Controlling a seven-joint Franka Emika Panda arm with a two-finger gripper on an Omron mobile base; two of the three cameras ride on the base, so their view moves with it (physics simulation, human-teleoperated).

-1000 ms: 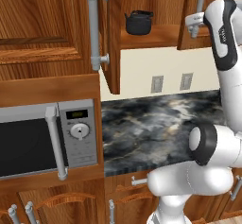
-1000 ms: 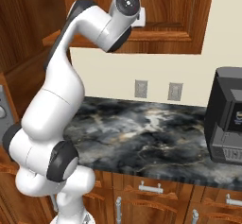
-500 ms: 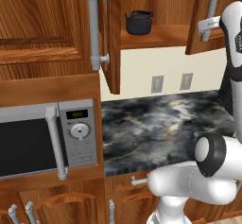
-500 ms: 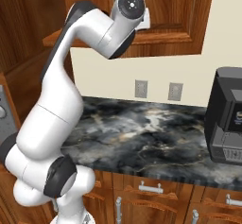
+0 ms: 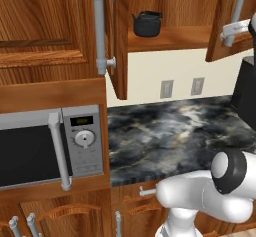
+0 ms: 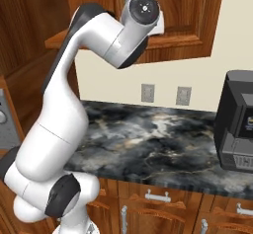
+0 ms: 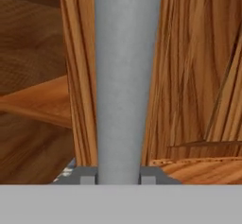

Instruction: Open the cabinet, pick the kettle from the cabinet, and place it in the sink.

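A dark marbled counter runs under reddish-brown wall cupboards, with a microwave built in at the left of the left base view. There the cabinet stands with both doors swung out, and the kettle sits upright on its shelf, near the left door and well back from the shelf edge, spout to the left. My hand is at the right door's bar handle, low on it, which I judge is how that door is held open so the shelf is reachable. In the right base view my arm arches up from the base to the same door, the wrist pressed close to the wood, and the black coffee machine stands on the counter to the right. In the hand view the silver bar rises straight between my finger tips, which pinch it from both sides, with the shelf board behind at left. The sink lies somewhere off these views, so I judge the lift of the kettle comes next, once I let go.
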